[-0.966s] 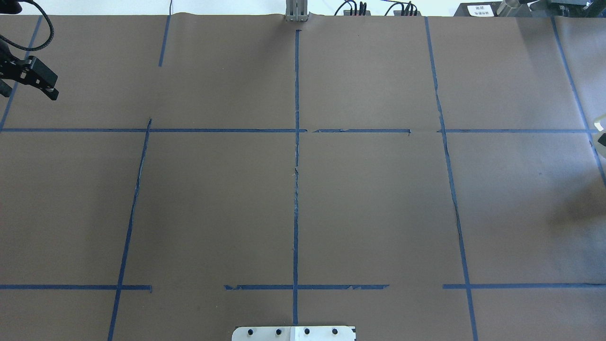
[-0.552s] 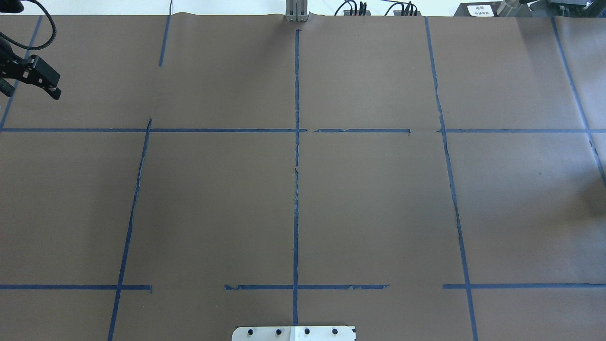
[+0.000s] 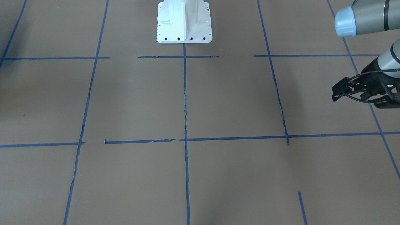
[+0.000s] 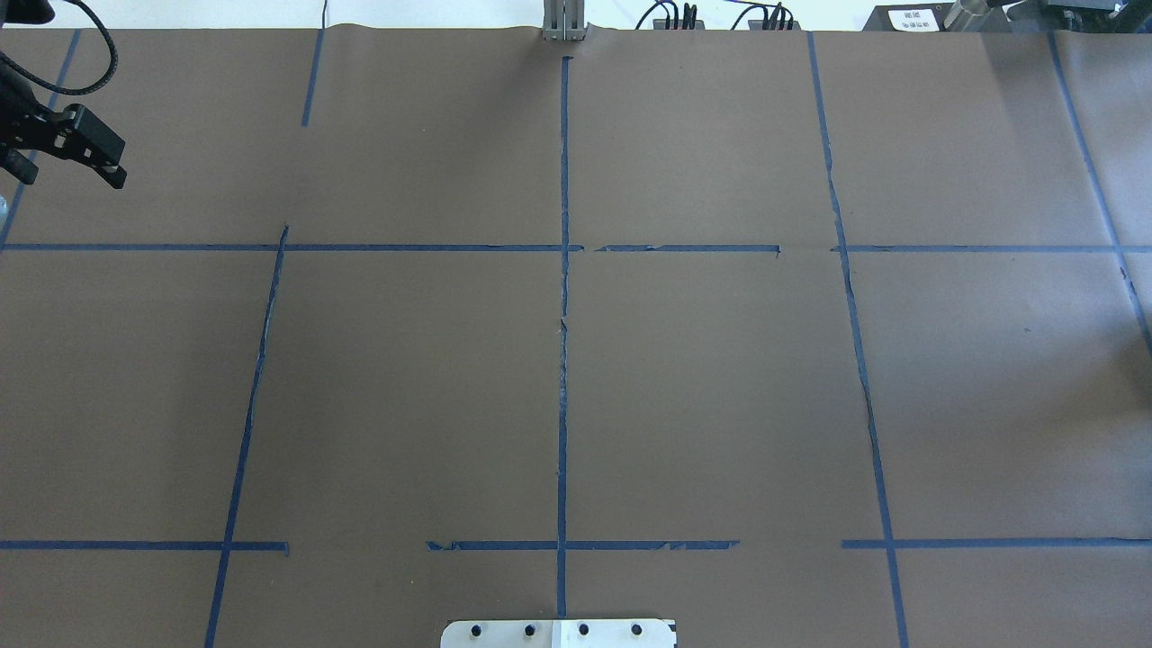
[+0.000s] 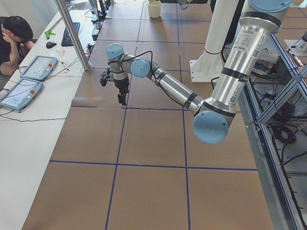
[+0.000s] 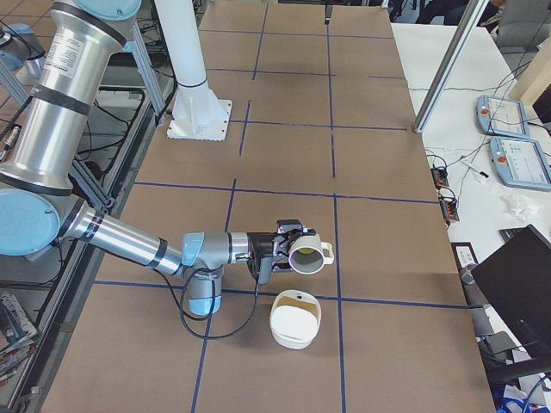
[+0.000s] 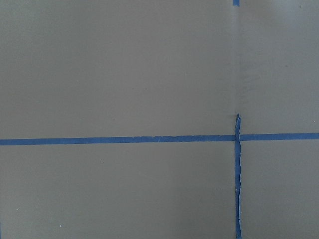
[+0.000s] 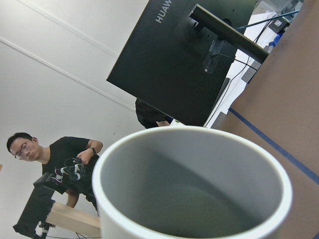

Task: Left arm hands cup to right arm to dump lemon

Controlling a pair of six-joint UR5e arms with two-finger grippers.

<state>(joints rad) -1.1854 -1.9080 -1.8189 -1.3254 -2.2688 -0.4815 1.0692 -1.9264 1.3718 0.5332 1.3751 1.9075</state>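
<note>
Cup of white glazed ware with a squarish loop handle [image 6: 307,255] sits at the tip of the right arm [image 6: 129,241], a silver tube arm with pale-blue joint caps. The arm reaches low over the brown paper-covered table [image 4: 720,405] near the table's right end. The cup is tipped on its side. Its mouth faces that end of the table and its handle points away from the robot. The right wrist view looks straight into the mouth and shows a smooth grey inside. The black boxy right gripper [image 6: 286,248] is right behind the cup. Only the side view shows it, with its jaws closed on the cup. A round white bowl [image 6: 293,331] rests on the table just beside the cup, close to a blue tape line [image 6: 387,303].

The left arm [image 5: 172,88], also silver with pale-blue caps, stretches out toward the far left part of the table. Its black open-frame left gripper [image 4: 67,164] hangs above the paper with the jaws spread wide and nothing between them. A black cable [image 4: 94,72] loops over it. The left wrist view shows only brown paper and crossing blue tape.

A black monitor [image 8: 189,55] and a person in a black shirt [image 8: 70,154] stand beyond the cup's rim.
</note>
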